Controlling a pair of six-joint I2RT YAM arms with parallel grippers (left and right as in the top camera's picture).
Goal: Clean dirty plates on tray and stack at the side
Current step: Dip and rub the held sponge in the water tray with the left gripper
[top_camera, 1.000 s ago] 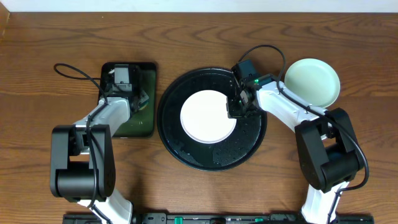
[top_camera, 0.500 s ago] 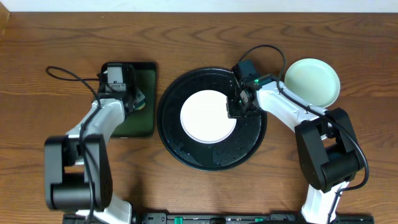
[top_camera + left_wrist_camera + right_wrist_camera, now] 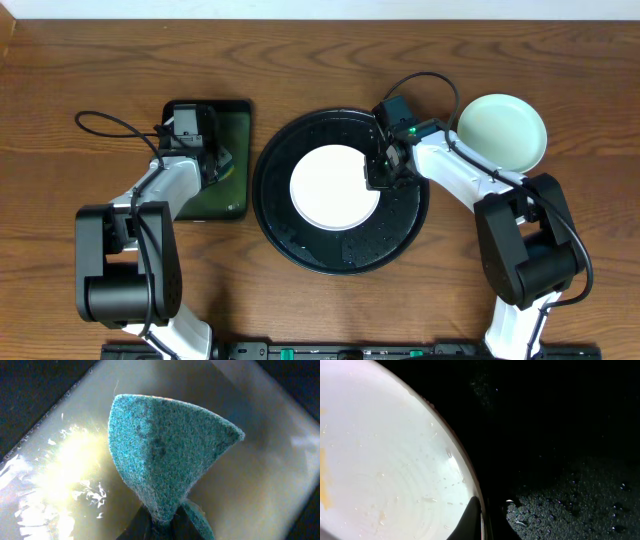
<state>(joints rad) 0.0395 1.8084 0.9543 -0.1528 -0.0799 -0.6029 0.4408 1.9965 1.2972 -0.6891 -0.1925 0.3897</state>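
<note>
Jaws of the right gripper (image 3: pixel 479 517) pinch the rim of a round white plate (image 3: pixel 385 460) (yellow smears inside) on the black round tray (image 3: pixel 560 435) beneath; the left gripper (image 3: pixel 160 524) clamps a teal scouring pad (image 3: pixel 165 455).

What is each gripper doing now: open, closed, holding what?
Left gripper: closed, holding the teal sponge.
Right gripper: closed on the rim of the white plate.

Grained wooden table (image 3: pixel 90 60), glossy wet black tray (image 3: pixel 340 255), smooth glazed white plate (image 3: pixel 333 187), rough fibrous teal scouring pad (image 3: pixel 165 455).
</note>
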